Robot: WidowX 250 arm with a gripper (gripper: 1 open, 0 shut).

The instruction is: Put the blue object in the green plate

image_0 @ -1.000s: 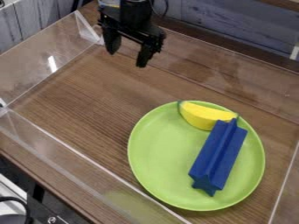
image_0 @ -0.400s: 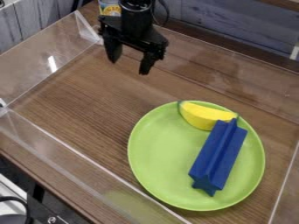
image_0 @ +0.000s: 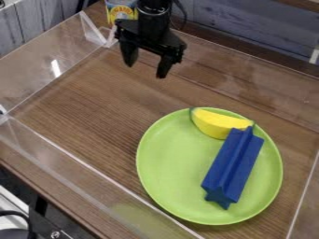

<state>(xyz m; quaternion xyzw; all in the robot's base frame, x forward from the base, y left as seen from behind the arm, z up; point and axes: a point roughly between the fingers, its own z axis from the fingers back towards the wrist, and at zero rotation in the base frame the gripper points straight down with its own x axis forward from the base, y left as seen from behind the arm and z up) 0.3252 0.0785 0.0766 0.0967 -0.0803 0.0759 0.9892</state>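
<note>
The gripper [image_0: 147, 63] is at the far side of the scene, left of the plate, its fingers spread apart with nothing between them. Since the earlier views it has shifted slightly to the right, while the blue bar and plate have not moved. Right of it, nearer the viewer, the green plate [image_0: 159, 174] lies on the desk [image_0: 75, 114]. The yellow piece [image_0: 221, 122] is at the plate's far edge, and the blue bar [image_0: 233, 166] already rests inside the plate, toward its right. The placement looks done; the small shift seems to change nothing for the task.
</note>
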